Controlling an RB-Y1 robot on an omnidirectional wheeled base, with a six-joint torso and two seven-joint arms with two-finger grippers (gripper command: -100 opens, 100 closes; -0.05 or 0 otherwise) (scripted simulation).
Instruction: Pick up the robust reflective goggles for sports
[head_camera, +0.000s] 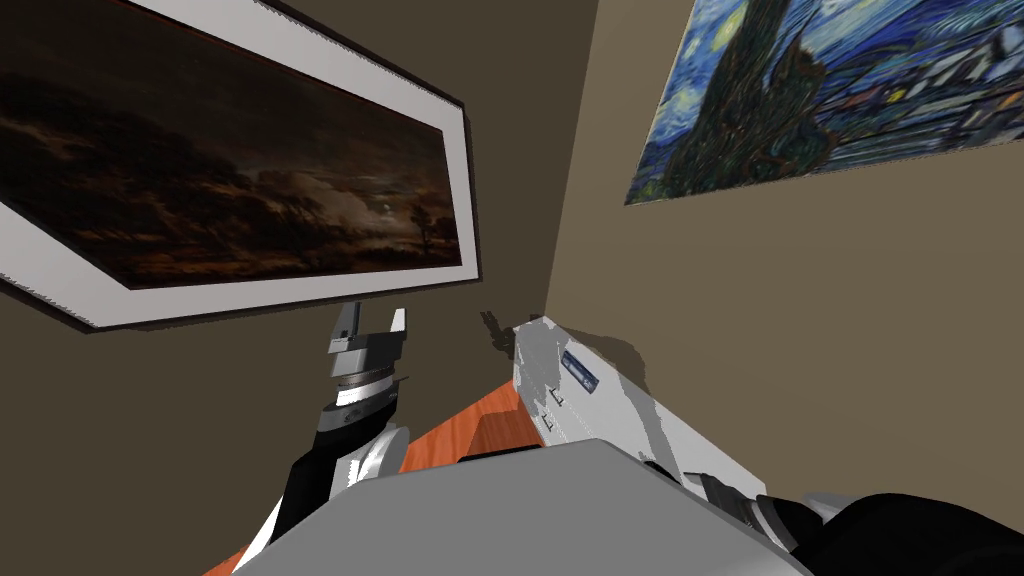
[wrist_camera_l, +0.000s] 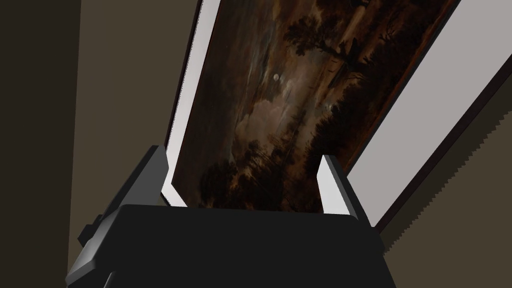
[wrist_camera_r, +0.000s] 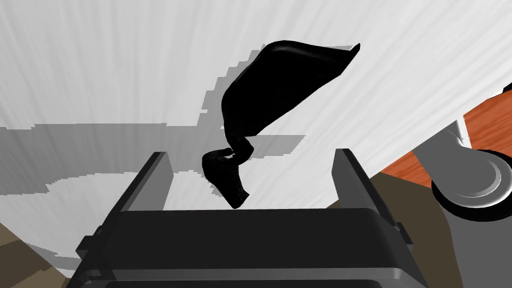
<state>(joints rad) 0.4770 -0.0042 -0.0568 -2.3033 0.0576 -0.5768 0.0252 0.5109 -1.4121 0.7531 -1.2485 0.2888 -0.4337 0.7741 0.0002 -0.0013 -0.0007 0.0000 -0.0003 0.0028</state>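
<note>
Two open fingers of the right hand (wrist_camera_r: 252, 154) hold nothing, with the black goggles (wrist_camera_r: 280, 85) on the white surface (wrist_camera_r: 100, 75) just ahead, partly between them — a reaching step, I think — so next it must slide in and squeeze; the left hand (head_camera: 372, 318) hangs open, raised.

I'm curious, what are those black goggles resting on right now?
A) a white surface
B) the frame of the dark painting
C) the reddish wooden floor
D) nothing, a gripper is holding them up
A: the right wrist view shows the black goggles lying on a white surface, just ahead of the open right gripper, with neither finger touching them.
</note>
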